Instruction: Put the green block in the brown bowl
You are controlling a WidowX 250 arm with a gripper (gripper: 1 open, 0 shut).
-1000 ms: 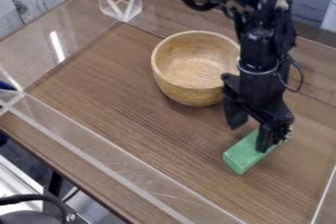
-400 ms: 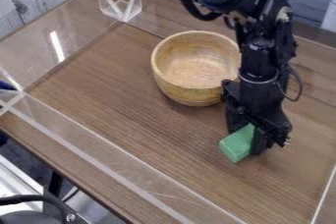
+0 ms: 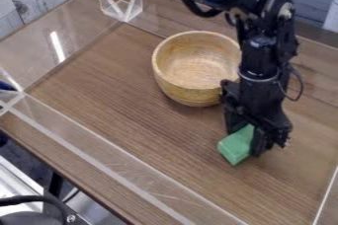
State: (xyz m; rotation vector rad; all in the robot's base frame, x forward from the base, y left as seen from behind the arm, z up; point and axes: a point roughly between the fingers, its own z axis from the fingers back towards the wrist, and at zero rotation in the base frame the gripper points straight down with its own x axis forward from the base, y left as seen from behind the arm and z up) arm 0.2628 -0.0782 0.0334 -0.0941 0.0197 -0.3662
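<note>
- Acrylic wall [image 3: 79, 140] runs along the table's near left edge, clear and low, with a second clear wall [image 3: 46, 20] along the far left side.
- Clear bracket [image 3: 119, 4] stands at the far left corner, a small V-shaped piece against the wall.
- Table [image 3: 119, 91] is brown wood with grain running along its length; it is bare on the left half.
- Bowl [image 3: 199, 66] sits right of the table's middle, upright, light tan, thick-walled; nothing shows inside it.
- Arm [image 3: 258, 22] is black and comes down from the top of the picture, passing in front of the bowl's right rim as seen from this camera.
- Gripper [image 3: 251, 135] points straight down at the table, just to the right of and nearer than the bowl.
- Fingers [image 3: 274, 135] are black and stand on either side of the block's upper end; they look close against it, but I cannot tell from this view whether they are pressing it or only flanking it.
- Block [image 3: 238, 147] is green and lies on the table near the bowl's near right side, apart from the bowl, not in it. Its far end is hidden between the fingers, and its near end sticks out toward the camera.
</note>
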